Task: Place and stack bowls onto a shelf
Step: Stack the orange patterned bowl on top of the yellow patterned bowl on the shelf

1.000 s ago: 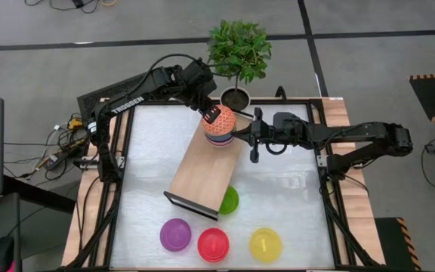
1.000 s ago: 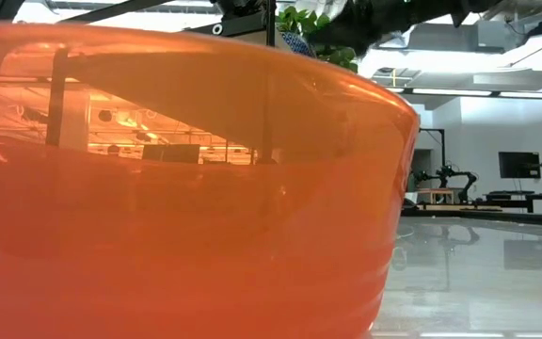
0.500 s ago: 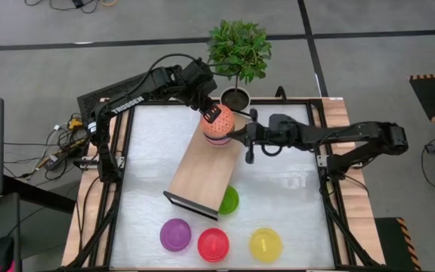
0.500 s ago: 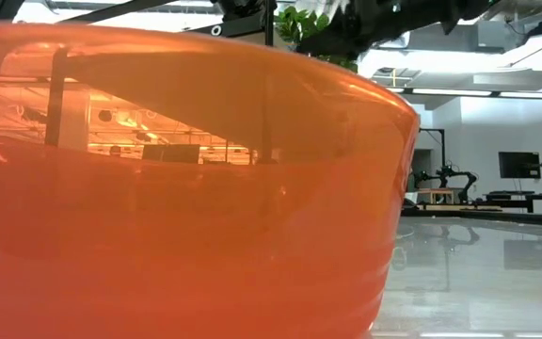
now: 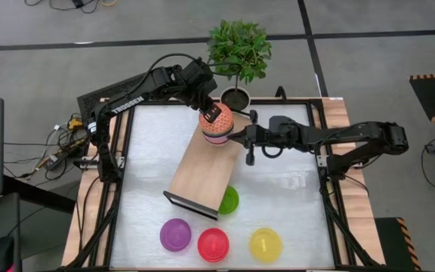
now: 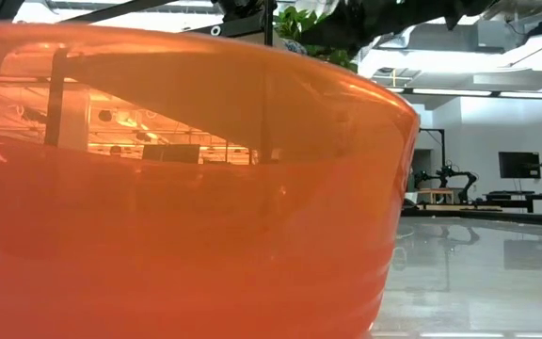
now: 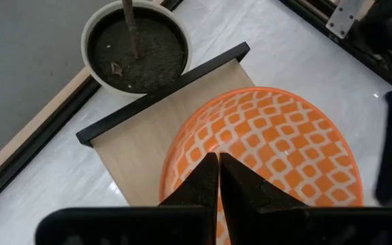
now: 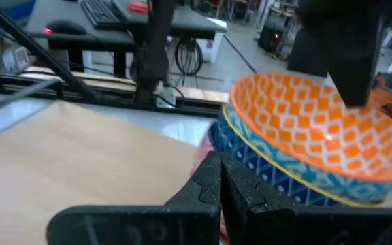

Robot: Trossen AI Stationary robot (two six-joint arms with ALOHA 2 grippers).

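A: Start with the near edge of the table. What's there?

B: Three plain bowls in a row: a purple bowl at about 7 o'clock from the table's middle, a red bowl at 6 and a yellow bowl at 5. In the low view the red one's wall fills nearly everything.

A: And next?

B: A green bowl lies just beside the shelf, half tucked under its near edge. The shelf runs diagonally toward 12 o'clock.

A: Where are the patterned bowls?

B: Stacked at the shelf's far end. An orange-white bowl sits on top, above a gold-rimmed blue-white bowl.

A: The grippers?

B: The left gripper is over the stack, fingers closed together over the orange-white bowl's inside. The right gripper is at 3 o'clock of the stack, just beside it, its fingers pressed together with nothing between them.

A: Farthest back?

B: A potted plant just past the shelf's far end.
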